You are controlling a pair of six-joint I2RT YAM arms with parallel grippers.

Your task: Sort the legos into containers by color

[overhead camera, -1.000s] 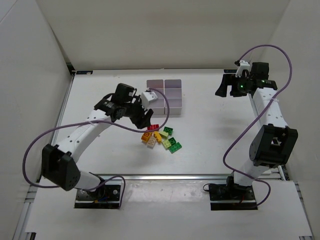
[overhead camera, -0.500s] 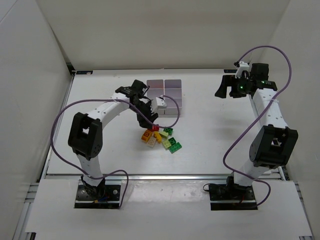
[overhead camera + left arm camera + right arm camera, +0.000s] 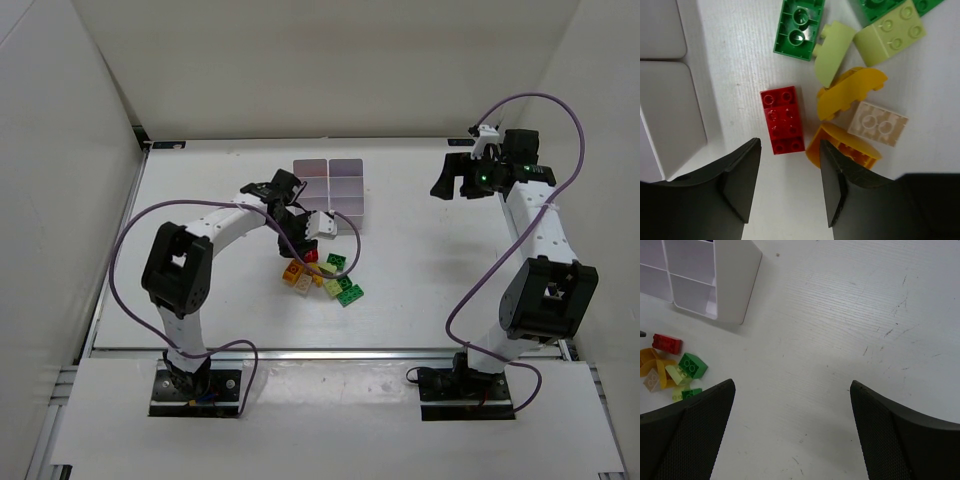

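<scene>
The legos lie in a small pile (image 3: 322, 275) in front of the containers (image 3: 335, 190), a block of white bins. In the left wrist view a red brick (image 3: 782, 120) lies just ahead of my left gripper (image 3: 790, 145), which is open with only bare table between its fingers. Right of the red brick are curved orange pieces (image 3: 852, 90), a cream brick (image 3: 877, 122), lime bricks (image 3: 890, 35) and a green brick (image 3: 799, 22). My left gripper (image 3: 298, 240) hangs over the pile's far-left side. My right gripper (image 3: 455, 180) is open and empty, far to the right.
A bin wall (image 3: 665, 115) stands close to the left finger. In the right wrist view the containers (image 3: 715, 280) and the red brick (image 3: 667, 342) sit far left, with scratched white table below the right gripper (image 3: 792, 390). White walls enclose the table.
My left arm has swung from the left toward the pile, bringing its gripper beside the bins over the red brick, its fingers somewhat narrower. The right arm has stayed still.
</scene>
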